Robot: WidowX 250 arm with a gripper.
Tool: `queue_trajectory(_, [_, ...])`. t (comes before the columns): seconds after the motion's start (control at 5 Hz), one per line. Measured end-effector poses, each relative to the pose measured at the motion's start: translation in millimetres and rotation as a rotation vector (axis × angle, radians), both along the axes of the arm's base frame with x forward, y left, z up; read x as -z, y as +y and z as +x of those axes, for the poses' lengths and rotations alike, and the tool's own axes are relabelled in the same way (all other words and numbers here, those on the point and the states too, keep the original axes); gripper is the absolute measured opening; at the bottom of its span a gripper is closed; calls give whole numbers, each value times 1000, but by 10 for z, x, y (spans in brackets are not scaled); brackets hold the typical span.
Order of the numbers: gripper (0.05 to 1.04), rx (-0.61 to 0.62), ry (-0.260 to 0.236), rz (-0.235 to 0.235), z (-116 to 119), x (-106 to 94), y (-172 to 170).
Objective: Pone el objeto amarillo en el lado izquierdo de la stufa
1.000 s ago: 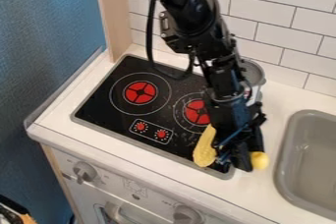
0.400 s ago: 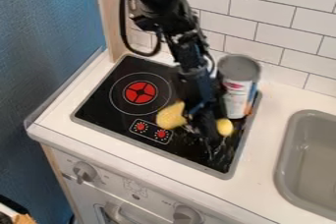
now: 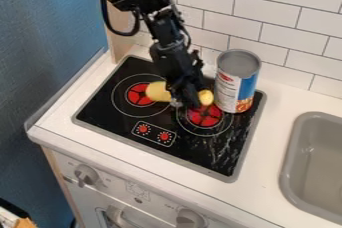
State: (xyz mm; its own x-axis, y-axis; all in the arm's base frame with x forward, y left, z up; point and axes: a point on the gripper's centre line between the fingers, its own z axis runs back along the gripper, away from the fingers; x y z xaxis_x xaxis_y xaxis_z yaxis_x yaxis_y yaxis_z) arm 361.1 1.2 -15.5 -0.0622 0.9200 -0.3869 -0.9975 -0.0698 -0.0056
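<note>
and here's the yellow object (image 3: 158, 92), gripped around its middle by the closed-in fingers of the gripper (image 3: 185, 103), over the black stovetop (image 3: 120, 116) between left burner (image 3: 137, 95) and right burner (image 3: 204, 117), an upright can (image 3: 230, 89) just beside!

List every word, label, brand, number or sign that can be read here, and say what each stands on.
No text is legible enough to quote.
Can: a printed label with a red mark near its top; lettering too small to read.
Oven panel: faint marks near the knobs, too small to read.
Cooktop: printed rings and dials; no readable word or number.
</note>
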Motion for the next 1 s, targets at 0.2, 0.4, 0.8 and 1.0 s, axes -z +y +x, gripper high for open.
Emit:
queue_trajectory(0.2, [351, -43, 2, 22, 73, 33, 223])
queue_trajectory(0.4, [351, -70, -7, 36, 163, 40, 360])
queue_trajectory(0.8, [352, -98, -14, 113, 248, 129, 557])
queue_trajectory(1.0, [351, -107, -12, 298, 91, 206, 676])
